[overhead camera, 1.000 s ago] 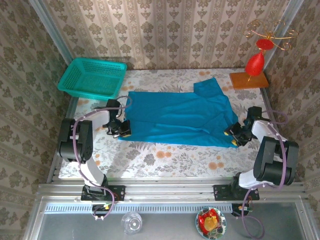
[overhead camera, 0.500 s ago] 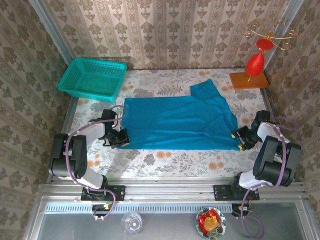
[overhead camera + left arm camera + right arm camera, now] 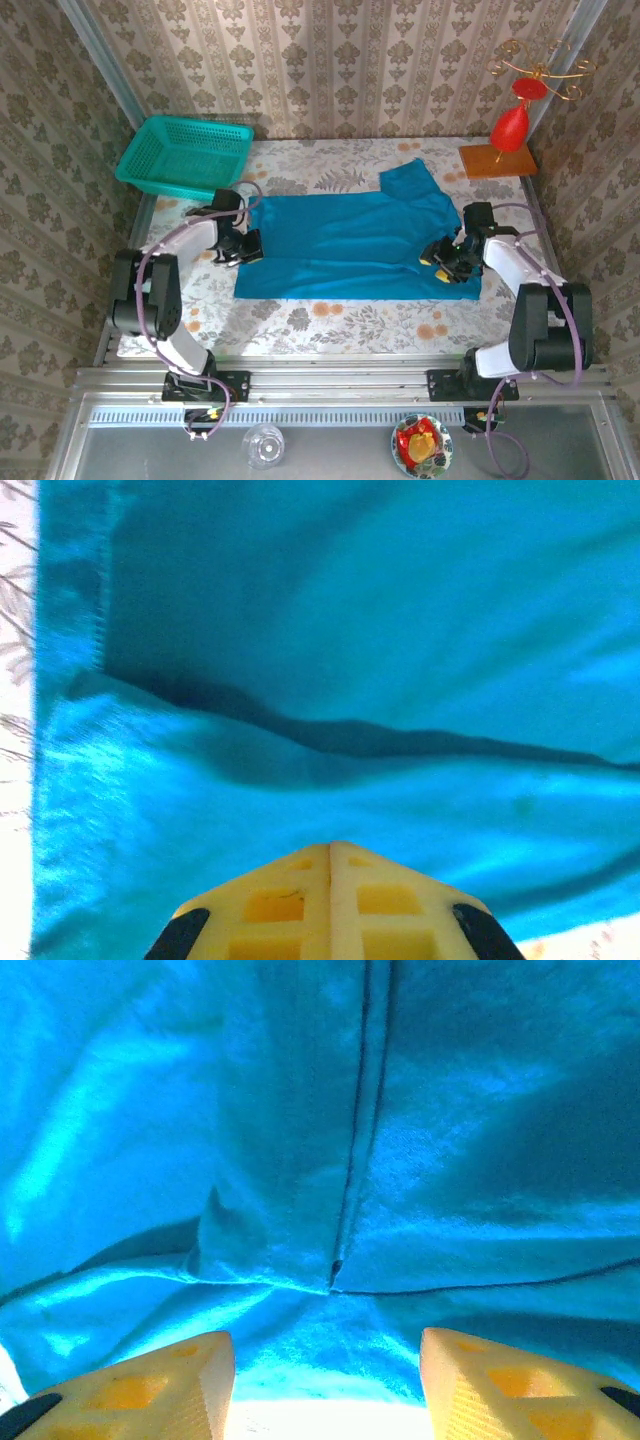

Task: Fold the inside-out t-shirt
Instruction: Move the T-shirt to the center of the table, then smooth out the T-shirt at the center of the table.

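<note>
The bright blue t-shirt (image 3: 350,235) lies spread flat across the middle of the table, one sleeve (image 3: 412,178) sticking out toward the far side. My left gripper (image 3: 243,247) rests over the shirt's left end. In the left wrist view its yellow fingers (image 3: 300,900) are pressed together, shut, with blue fabric (image 3: 400,630) and a dark fold beyond them and nothing visibly pinched. My right gripper (image 3: 443,262) sits over the shirt's right near part. Its jaws stand part open above the hem and a seam (image 3: 355,1110), with white table showing between the fingertips.
A teal mesh basket (image 3: 185,155) stands at the far left corner. A red ornament (image 3: 510,128) on an orange board (image 3: 497,160) stands at the far right. The flowered tablecloth (image 3: 330,318) shows in front of the shirt. A glass (image 3: 263,445) and a bowl (image 3: 422,445) sit below the rail.
The right gripper has moved left from the shirt's right edge onto the fabric, and the left gripper has moved away from the near edge. The shirt's near edge now lies flat and less stretched.
</note>
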